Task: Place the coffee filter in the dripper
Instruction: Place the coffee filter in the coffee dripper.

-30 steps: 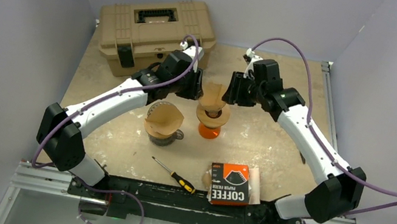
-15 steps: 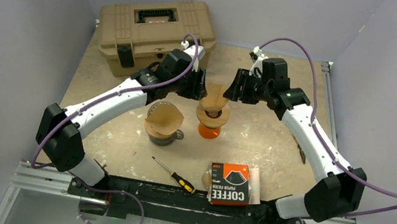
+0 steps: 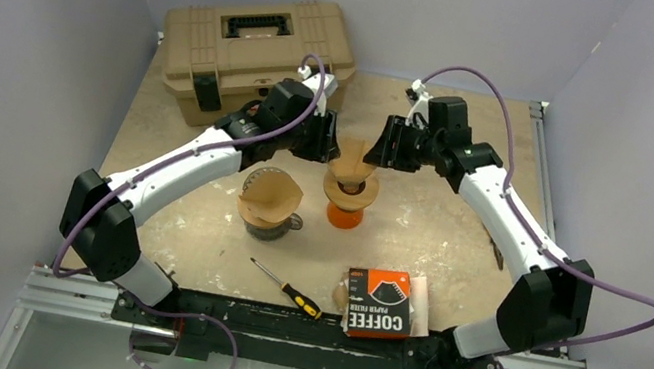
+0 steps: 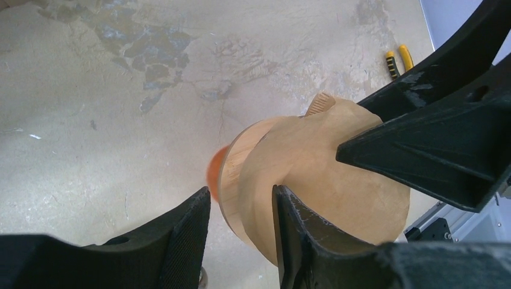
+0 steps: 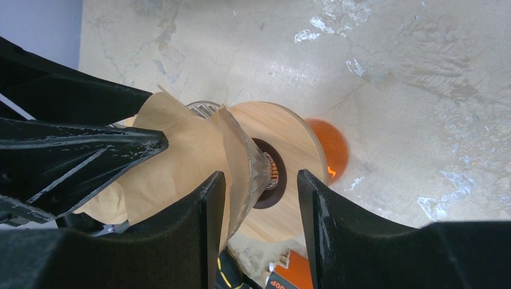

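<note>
A brown paper coffee filter (image 3: pixel 353 160) is between my grippers above the glass dripper (image 3: pixel 349 192), which has a wooden collar and an orange base, at mid table. My left gripper (image 3: pixel 325 140) is open at the filter's left edge. In the left wrist view (image 4: pixel 241 198) one finger is inside the filter (image 4: pixel 325 174) and one is outside the collar (image 4: pixel 238 162). My right gripper (image 3: pixel 389 145) is open at the filter's right edge. In the right wrist view (image 5: pixel 260 177) it straddles the filter's wall (image 5: pixel 181 150).
A second dripper holding a filter (image 3: pixel 270 199) stands just left of the first. A tan toolbox (image 3: pixel 256 45) sits at the back left. A screwdriver (image 3: pixel 286 289) and a box of coffee filters (image 3: pixel 378 303) lie near the front edge.
My right arm has shifted a little left, bringing its gripper closer onto the filter's right edge. The left arm has barely moved.
</note>
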`<state>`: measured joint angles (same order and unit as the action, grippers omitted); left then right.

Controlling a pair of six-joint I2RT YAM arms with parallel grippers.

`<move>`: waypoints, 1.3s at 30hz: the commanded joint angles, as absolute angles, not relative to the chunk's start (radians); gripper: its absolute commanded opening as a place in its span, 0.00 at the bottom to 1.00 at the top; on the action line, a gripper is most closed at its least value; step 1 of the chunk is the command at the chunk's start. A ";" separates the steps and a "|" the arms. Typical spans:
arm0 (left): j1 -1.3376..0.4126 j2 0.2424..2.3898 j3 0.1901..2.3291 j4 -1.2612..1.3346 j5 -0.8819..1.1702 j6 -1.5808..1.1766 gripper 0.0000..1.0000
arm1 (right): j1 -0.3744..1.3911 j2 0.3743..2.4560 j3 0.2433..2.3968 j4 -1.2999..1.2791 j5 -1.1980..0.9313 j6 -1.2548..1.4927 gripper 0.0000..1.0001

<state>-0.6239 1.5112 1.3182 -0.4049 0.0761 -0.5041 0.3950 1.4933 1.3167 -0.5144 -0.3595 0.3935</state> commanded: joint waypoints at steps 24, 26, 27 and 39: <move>-0.618 1.544 1.264 -0.331 0.117 -0.513 0.37 | 0.393 1.496 1.232 -0.485 -0.357 0.358 0.36; -0.618 1.544 1.264 -0.334 0.115 -0.515 0.37 | 0.393 1.495 1.230 -0.486 -0.356 0.356 0.36; -0.618 1.537 1.270 -0.334 0.115 -0.512 0.38 | 0.393 1.487 1.241 -0.489 -0.355 0.356 0.37; -0.618 1.506 1.322 -0.354 0.118 -0.507 0.56 | 0.392 1.433 1.327 -0.519 -0.313 0.393 0.45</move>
<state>-0.6239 1.5391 1.2789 -0.3515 0.1223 -0.5125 0.3950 1.4921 1.2652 -0.5083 -0.3492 0.3840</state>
